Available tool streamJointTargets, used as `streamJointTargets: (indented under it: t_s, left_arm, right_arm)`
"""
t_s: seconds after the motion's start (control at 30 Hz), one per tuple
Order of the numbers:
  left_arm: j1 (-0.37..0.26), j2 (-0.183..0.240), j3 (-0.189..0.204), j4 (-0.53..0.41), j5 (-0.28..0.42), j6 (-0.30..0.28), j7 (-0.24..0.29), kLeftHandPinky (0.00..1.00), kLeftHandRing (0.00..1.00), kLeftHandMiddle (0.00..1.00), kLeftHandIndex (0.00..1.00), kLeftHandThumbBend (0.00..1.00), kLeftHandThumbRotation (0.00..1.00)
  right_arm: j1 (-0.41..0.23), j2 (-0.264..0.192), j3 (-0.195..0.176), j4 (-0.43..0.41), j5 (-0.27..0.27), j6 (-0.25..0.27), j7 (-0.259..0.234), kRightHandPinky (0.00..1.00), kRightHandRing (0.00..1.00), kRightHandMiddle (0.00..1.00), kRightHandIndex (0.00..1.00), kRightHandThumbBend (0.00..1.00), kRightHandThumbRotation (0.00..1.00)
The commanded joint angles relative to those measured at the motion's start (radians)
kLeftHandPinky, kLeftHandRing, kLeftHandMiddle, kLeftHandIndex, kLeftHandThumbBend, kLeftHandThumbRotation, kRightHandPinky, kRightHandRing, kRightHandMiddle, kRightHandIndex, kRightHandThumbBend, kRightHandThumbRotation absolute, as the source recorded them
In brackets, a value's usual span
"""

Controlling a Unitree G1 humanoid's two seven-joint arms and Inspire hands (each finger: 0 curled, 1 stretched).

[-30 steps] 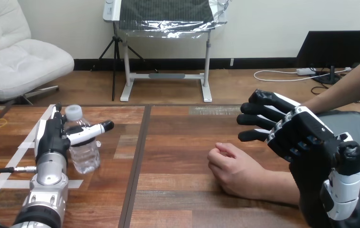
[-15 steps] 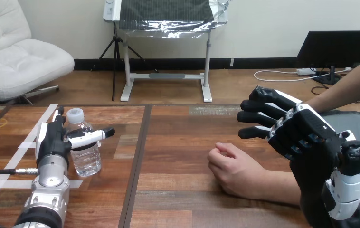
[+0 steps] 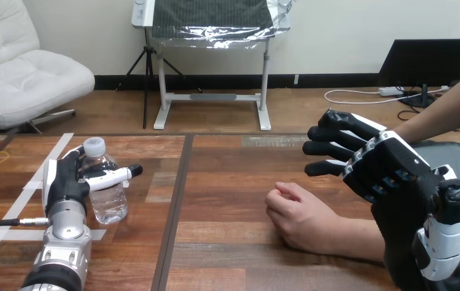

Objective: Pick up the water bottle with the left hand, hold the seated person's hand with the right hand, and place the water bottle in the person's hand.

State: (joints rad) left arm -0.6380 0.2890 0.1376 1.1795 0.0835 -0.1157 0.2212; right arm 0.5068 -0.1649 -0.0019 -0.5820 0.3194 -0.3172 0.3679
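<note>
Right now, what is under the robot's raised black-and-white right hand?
The person's forearm, lying on the brown wooden table; the person's curled hand rests left of the open right hand, apart. The robot's wrist covers the forearm's rest.

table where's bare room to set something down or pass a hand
The middle of the table, between the bottle and the person's hand, is bare from far edge to near edge. Crowded: the left side, where the left hand wraps the bottle, and the right side, with the person's hand and the right hand near it.
</note>
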Motion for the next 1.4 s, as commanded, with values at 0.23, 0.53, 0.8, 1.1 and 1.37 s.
streamJointTargets:
  t_s: [0.23,0.53,0.8,1.1,1.37]
  left_arm:
    - [-0.070,-0.022,-0.002,-0.022,-0.008,-0.015,0.038,0.36,0.45,0.51,0.55,0.80,0.00]
    - [-0.064,-0.023,-0.009,-0.021,0.000,-0.036,0.052,0.31,0.37,0.44,0.48,0.73,0.00]
    - [-0.059,-0.024,-0.013,-0.028,0.005,-0.038,0.053,0.29,0.35,0.41,0.44,0.70,0.00]
    - [-0.057,-0.022,-0.014,-0.025,0.009,-0.041,0.051,0.30,0.35,0.42,0.44,0.70,0.00]
    - [-0.050,-0.020,-0.016,-0.030,0.014,-0.053,0.053,0.30,0.35,0.42,0.43,0.69,0.00]
  right_arm:
    - [-0.030,-0.001,-0.004,-0.036,0.011,-0.010,-0.006,0.65,0.74,0.76,0.77,0.87,1.00]
    - [-0.029,0.000,-0.005,-0.034,0.010,-0.009,-0.007,0.65,0.74,0.76,0.77,0.88,1.00]
    - [-0.027,-0.001,-0.004,-0.035,0.013,-0.004,-0.006,0.66,0.75,0.77,0.78,0.88,1.00]
    - [-0.030,0.001,-0.003,-0.028,0.009,-0.013,-0.004,0.66,0.75,0.77,0.78,0.86,1.00]
    - [-0.032,0.002,-0.002,-0.023,0.010,-0.012,-0.005,0.66,0.75,0.77,0.78,0.86,1.00]
